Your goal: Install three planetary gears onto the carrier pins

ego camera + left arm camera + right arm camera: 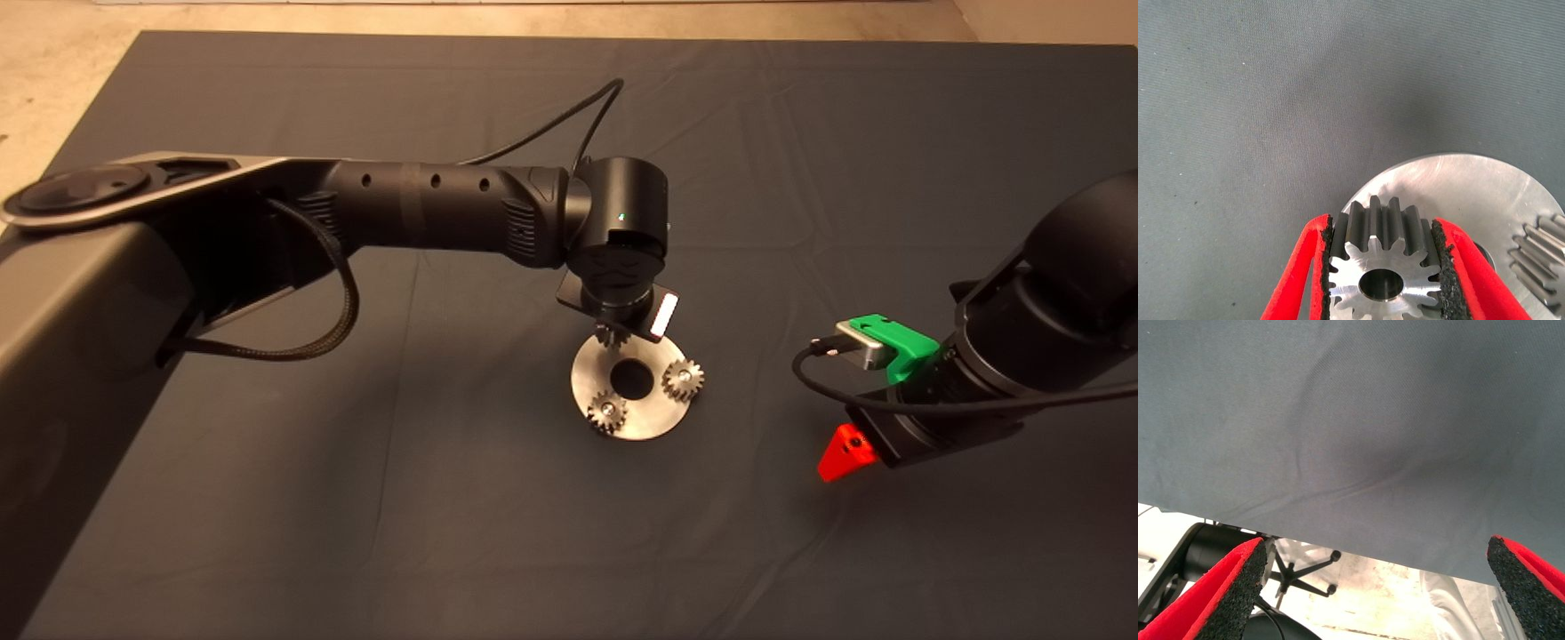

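Steel disc (653, 418) lies flat near the centre of the dark mat (444, 498), large centre hole facing up. Two planetary gears sit on carrier pins, axes vertical: one (683, 380) on the side toward the right arm, one (607, 412) on the near side. The third gear (1383, 273) is clamped between the black pads of the left gripper (1382, 280), at the disc's far edge, its bore facing the wrist camera and tooth flanks running along the fingers. Whether it is seated on a pin cannot be told. No readable writing or marking shows on any part. The right gripper (1378, 587) is spread wide and holds nothing, parked over the mat's right side, well apart from the disc.
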Robot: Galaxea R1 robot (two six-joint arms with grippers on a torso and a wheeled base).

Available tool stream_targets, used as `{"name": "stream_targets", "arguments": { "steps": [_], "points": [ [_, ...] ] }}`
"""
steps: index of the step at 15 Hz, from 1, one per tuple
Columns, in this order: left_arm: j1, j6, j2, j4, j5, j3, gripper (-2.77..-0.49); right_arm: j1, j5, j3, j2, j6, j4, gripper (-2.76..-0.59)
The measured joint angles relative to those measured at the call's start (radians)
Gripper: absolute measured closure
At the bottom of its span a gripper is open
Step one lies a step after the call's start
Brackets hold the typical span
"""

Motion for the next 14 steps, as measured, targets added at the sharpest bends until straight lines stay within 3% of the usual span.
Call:
{"name": "stream_targets", "arguments": {
  "steps": [14],
  "points": [
    [0.0, 0.001, 0.003, -0.011, 0.003, -0.008, -0.83, 0.0, 0.0, 0.0, 0.011, 0.0, 0.0, -2.46]
  ]
}}
